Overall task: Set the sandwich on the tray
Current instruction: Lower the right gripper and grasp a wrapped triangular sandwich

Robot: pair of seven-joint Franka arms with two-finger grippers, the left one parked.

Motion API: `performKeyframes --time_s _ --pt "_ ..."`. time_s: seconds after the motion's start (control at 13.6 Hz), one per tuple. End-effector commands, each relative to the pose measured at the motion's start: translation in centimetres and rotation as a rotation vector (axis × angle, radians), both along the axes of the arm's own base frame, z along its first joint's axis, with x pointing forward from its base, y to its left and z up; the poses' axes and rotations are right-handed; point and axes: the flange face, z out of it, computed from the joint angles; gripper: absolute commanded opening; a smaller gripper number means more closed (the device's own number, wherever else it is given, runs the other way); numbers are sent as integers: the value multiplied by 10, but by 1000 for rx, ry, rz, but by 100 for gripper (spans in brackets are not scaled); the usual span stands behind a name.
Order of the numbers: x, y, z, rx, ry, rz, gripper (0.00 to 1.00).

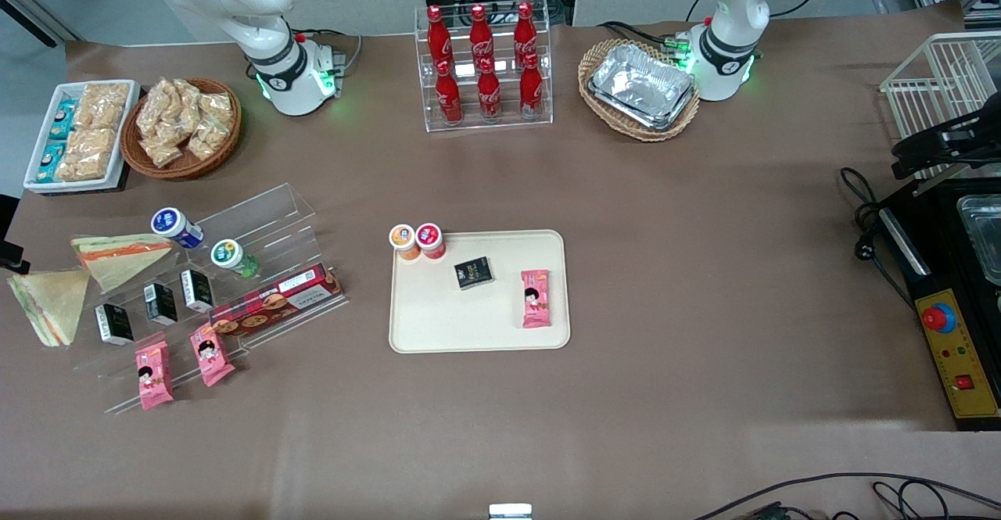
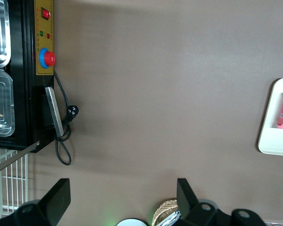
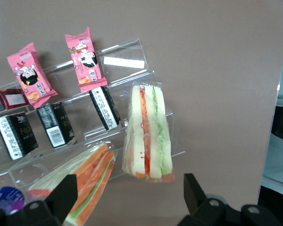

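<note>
The brown paper-like counter (image 1: 704, 270) carries everything. On it, near the middle, lies the tray (image 1: 477, 324), a flat cream rectangle with rounded corners and a low rim. It holds one black packet (image 1: 474, 272), one pink snack packet (image 1: 536, 298) and two small round tubs (image 1: 417, 240) at its corner farthest from the front camera.

Toward the working arm's end of the counter stands a clear acrylic stepped rack (image 1: 266, 223). Beside it lie two triangular wedges in clear film. The sandwich (image 3: 148, 134) is the one nearer the front camera, pale bread with thin green, white and red-orange layers along its cut edge, resting on the counter against the rack's end. The other wedge (image 3: 87, 176) shows a broad orange band.

In the right wrist view the jaws (image 3: 129, 200) hang released above the sandwich, well apart, with the wedge's wide end between the two dark fingertips (image 3: 66, 193) and untouched by either.

On the rack sit three black packets (image 1: 156, 305), two pink packets (image 1: 181, 365), one long red biscuit box (image 1: 274, 303) and two round tubs (image 1: 203, 240), one blue-lidded and one green.

Farther from the front camera stand six red cola bottles (image 1: 485, 62) in a clear stand, a wicker basket of foil trays (image 1: 640, 88), a wicker basket of wrapped snacks (image 1: 181, 125) and a white snack tray (image 1: 78, 135).
</note>
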Motion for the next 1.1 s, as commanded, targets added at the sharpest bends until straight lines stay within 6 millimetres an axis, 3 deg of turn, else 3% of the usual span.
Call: performKeyframes --time_s 0.0,0.59,0.73,1.03 --pt "7 -5 -25 9 -15 28 100" --pt "8 -20 -72 32 -5 58 100" --pt "-1 -31 -85 48 -14 41 100" --pt "-1 -31 -91 46 -13 57 100"
